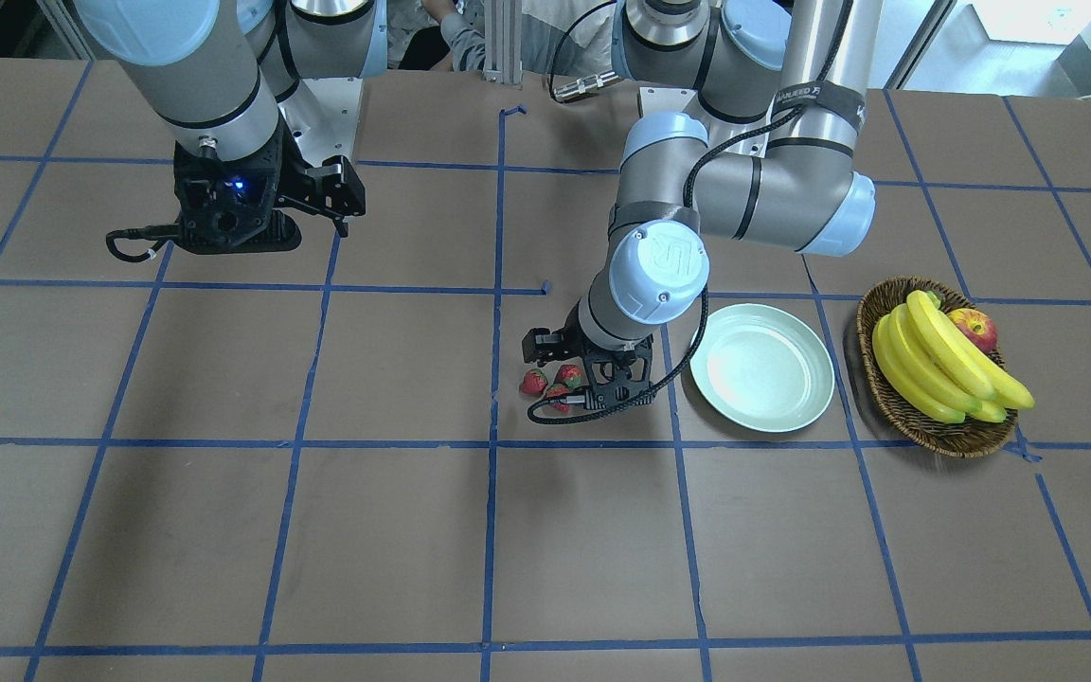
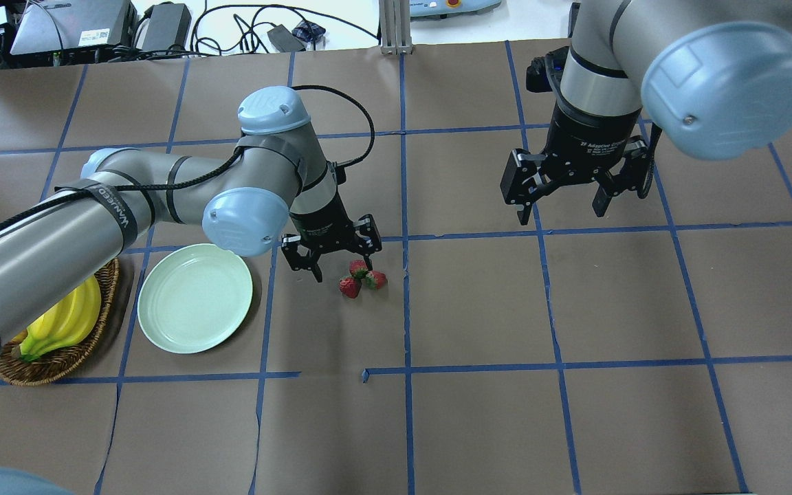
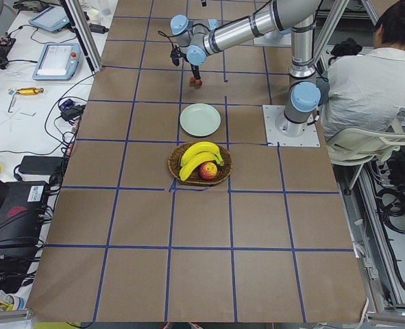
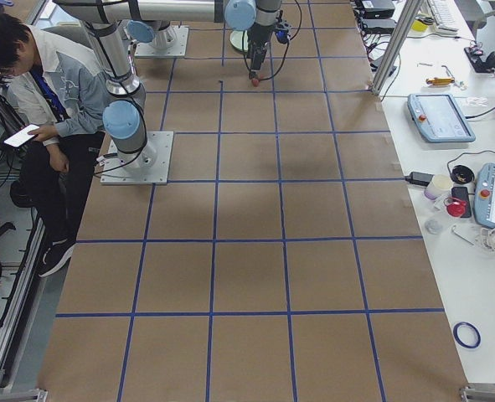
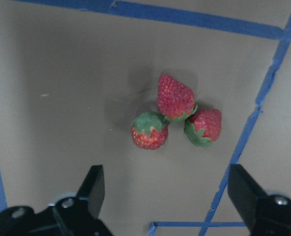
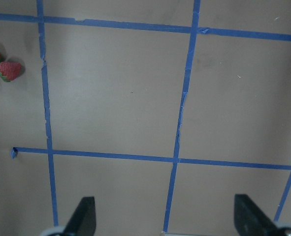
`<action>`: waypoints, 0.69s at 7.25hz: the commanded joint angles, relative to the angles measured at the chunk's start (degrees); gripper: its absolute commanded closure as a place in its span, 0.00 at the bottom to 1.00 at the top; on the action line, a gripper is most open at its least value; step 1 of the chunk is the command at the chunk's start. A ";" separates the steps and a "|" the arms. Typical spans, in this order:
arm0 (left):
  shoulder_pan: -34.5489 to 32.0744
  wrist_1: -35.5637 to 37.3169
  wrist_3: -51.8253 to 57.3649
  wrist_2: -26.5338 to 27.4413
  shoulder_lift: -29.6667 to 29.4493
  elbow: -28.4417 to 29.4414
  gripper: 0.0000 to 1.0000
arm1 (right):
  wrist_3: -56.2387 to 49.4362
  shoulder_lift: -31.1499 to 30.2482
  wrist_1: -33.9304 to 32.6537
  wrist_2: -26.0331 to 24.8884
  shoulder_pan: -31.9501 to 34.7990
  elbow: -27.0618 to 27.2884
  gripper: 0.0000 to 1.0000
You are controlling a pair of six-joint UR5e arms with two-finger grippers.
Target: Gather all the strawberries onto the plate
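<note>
- Red strawberries (image 5: 175, 98), three of them, lie in a tight touching cluster on the brown paper near the plate (image 2: 194, 298), none on it.
- Their green tops meet at the cluster's middle. In the left wrist view, one's long axis points its tip away from the camera, and another's tip slants out to the upper right. The third shows mostly its green cap, so its axis is hard to read.
- The left gripper (image 5: 166, 172) hangs over the table beside the cluster, jaws spread wide and holding nothing.
- The right gripper (image 2: 564, 216) is also spread and empty, well apart from the plate, beyond the berries.
- In the front-facing view the left gripper covers part of the cluster. The right wrist view cuts it off at the frame edge.
- A wicker basket (image 1: 886, 393) of bananas (image 1: 934, 365) sits on the plate's far side from the berries.
</note>
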 commanded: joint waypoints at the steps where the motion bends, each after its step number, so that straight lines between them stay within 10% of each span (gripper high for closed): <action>1: 0.00 0.14 -0.10 0.07 -2.18 -0.71 0.10 | -0.08 0.05 -1.76 0.00 0.00 1.30 0.00; 4: 0.00 0.58 -0.01 -0.10 -4.21 -0.62 0.17 | 0.01 0.05 -1.77 0.00 0.09 1.40 0.00; 5: 0.00 0.58 0.07 -0.01 -4.47 -0.62 0.45 | 0.01 0.05 -1.77 0.00 0.09 1.40 0.00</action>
